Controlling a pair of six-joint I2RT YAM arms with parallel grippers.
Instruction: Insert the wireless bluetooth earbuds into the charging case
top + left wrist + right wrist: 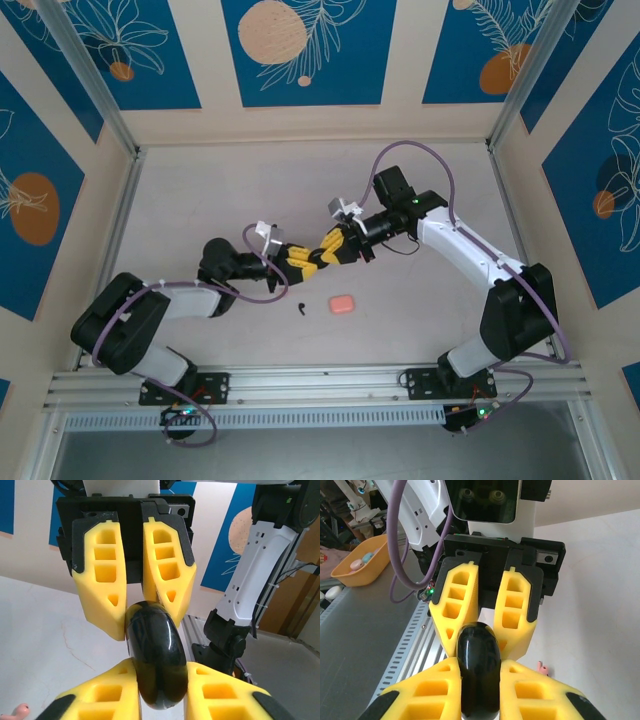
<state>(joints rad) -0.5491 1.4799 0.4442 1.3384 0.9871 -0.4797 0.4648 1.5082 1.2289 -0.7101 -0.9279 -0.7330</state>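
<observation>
Small object point(342, 303) salmon-pink, flat on table point(200, 200), untouched, left gripper point(314, 263) and right gripper point(326, 250) tip to tip just beyond the object, both clamped on one glossy black charging case

Cream walls point(404, 60) enclose the table on three sides. They are hung with blue panels point(330, 60) printed with white line-drawn leaves and peach and orange discs point(272, 30). Aluminium posts point(88, 75) rise at the back corners. The tabletop point(250, 180) is pale with faint marble-like veins, evenly lit, with soft shadows. An aluminium rail point(320, 380) runs along its near edge, with a slotted strip point(300, 418) just beyond. In the right wrist view a grey surface point(355, 645) lies beside the table, bearing an orange-yellow bin point(367, 567).
</observation>
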